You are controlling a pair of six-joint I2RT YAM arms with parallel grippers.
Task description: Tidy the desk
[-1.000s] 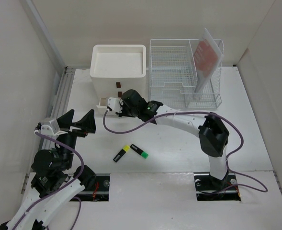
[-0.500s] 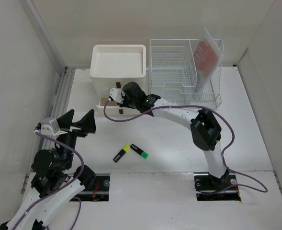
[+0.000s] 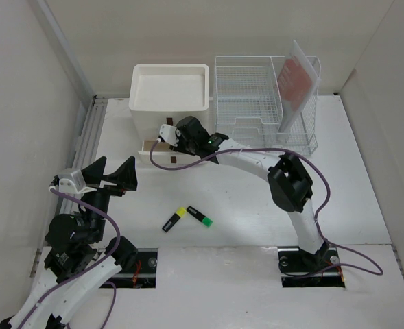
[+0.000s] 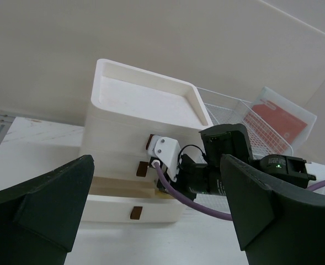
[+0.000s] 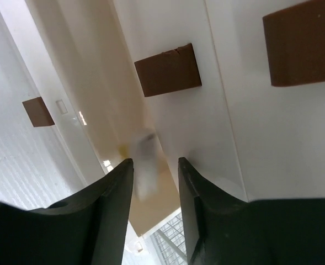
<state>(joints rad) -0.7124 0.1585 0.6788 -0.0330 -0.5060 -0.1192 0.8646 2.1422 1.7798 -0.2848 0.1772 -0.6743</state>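
On the white desk lie two highlighters, one yellow-capped and one green-capped. My right gripper hangs over the pulled-out bottom drawer of the white drawer unit. Its jaws stand apart. A blurred white and yellow item shows just beyond them, over the drawer's beige floor, close to the left finger. My left gripper is wide open and holds nothing, raised over the desk's left side. It faces the drawer unit.
A white wire-mesh rack stands right of the drawer unit, with a red and white flat item leaning in its right end. Brown handles mark the drawer fronts. Beige walls close in the desk on three sides.
My right arm has reached further toward the drawer unit, bringing its gripper over the open drawer. Its jaws have widened. The left arm and the highlighters have not moved.
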